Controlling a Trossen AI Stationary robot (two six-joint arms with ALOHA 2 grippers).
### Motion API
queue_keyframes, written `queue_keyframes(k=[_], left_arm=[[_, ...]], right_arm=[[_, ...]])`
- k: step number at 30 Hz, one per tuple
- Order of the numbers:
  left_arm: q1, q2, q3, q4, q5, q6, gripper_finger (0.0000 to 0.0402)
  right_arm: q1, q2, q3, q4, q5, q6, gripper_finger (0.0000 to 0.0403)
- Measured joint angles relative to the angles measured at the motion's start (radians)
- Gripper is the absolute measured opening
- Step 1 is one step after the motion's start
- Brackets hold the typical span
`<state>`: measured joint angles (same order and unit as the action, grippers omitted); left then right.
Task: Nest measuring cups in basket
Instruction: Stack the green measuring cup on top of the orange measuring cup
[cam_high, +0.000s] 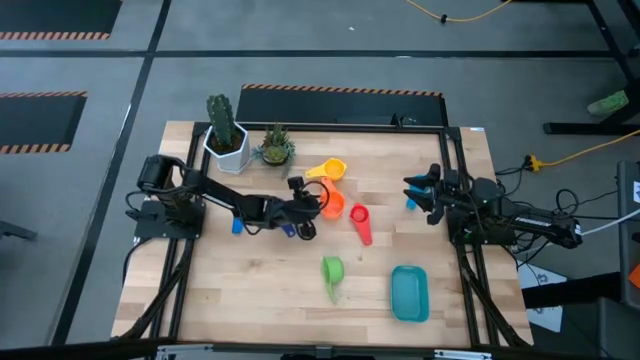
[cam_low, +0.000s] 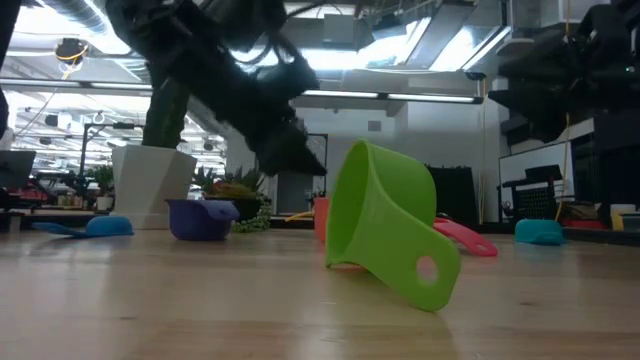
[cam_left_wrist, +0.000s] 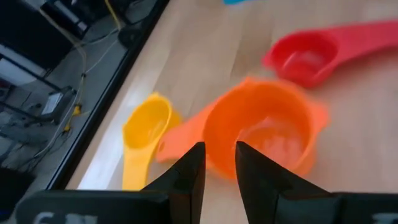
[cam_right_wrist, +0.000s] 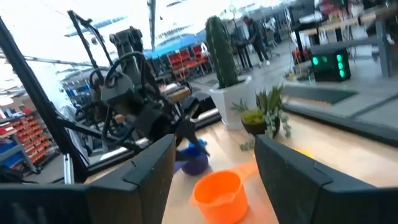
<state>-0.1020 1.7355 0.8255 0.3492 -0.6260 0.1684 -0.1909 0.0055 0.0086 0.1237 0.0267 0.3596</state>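
Observation:
My left gripper (cam_high: 312, 205) (cam_left_wrist: 219, 152) hovers over the orange cup (cam_high: 332, 204) (cam_left_wrist: 261, 134). It is open by a narrow gap, with its fingers over the cup's near wall beside the handle root. The cup stands upright on the table. Around it lie the yellow cup (cam_high: 328, 170), the red cup (cam_high: 361, 224), the dark blue cup (cam_high: 290, 228) (cam_right_wrist: 194, 163) and a light blue cup (cam_high: 237, 226). The green cup (cam_high: 332, 270) (cam_low: 385, 225) lies on its side nearer the front. The teal basket (cam_high: 409, 292) sits near the front right. My right gripper (cam_high: 422, 190) (cam_right_wrist: 214, 143) waits half open at the right.
A white pot with a cactus (cam_high: 228, 145) and a small plant (cam_high: 274, 148) stand at the far left of the table. A small blue piece (cam_high: 410, 201) lies beside my right gripper. Bare wood shows between the green cup and the basket.

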Motion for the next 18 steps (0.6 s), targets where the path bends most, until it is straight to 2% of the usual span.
queue_keyframes(k=[5,10,13,18], left_arm=[[-0.031,-0.002,0.058,-0.026,0.064,0.0,0.0082],[-0.073,-0.003,0.126,-0.061,0.07,-0.008,0.0082],[-0.104,-0.003,0.188,-0.137,0.07,-0.046,0.0082],[-0.165,-0.004,0.293,-0.379,0.072,-0.113,0.0082]], right_arm=[[0.0,0.0,0.0,0.015,-0.001,-0.002,0.0225],[0.0,0.0,0.0,0.014,-0.002,-0.002,0.0225],[0.0,0.0,0.0,0.008,-0.002,-0.003,0.0225],[0.0,0.0,0.0,0.005,-0.003,-0.005,0.0225]])
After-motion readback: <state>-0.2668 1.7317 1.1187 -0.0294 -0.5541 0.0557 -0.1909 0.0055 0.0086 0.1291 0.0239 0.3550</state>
